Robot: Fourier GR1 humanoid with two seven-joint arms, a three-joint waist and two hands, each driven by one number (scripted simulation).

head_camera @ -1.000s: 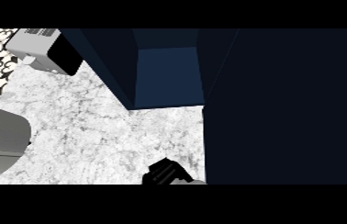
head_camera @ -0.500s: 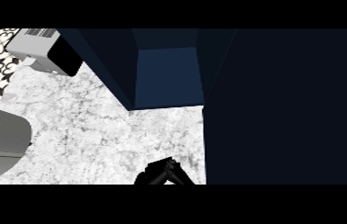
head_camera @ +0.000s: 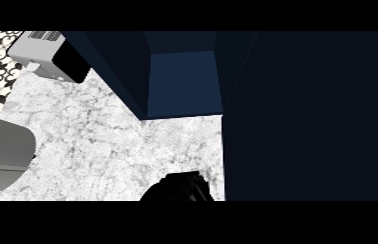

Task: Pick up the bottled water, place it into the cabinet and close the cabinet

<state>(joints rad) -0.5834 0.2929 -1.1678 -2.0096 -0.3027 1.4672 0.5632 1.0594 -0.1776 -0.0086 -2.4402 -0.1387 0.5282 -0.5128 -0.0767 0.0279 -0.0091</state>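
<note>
No bottled water shows in the head view. The dark blue cabinet (head_camera: 184, 83) stands open at the back, its lighter blue inner wall showing. Its open door (head_camera: 303, 118) fills the right side as a tall dark panel. One black hand (head_camera: 181, 188), which I take for my right hand, shows at the view's lower edge. It sits low over the marble counter (head_camera: 111, 138), just left of the door's edge. Only its upper part is in view, and nothing shows in it. My left hand is out of view.
A grey and black appliance (head_camera: 48, 55) sits at the back left of the counter. A grey rounded object (head_camera: 13, 155) is cut off by the left edge. The door hides everything to the right.
The black hand has shifted slightly at the lower edge, so more of it shows. Cabinet and door have not moved.
</note>
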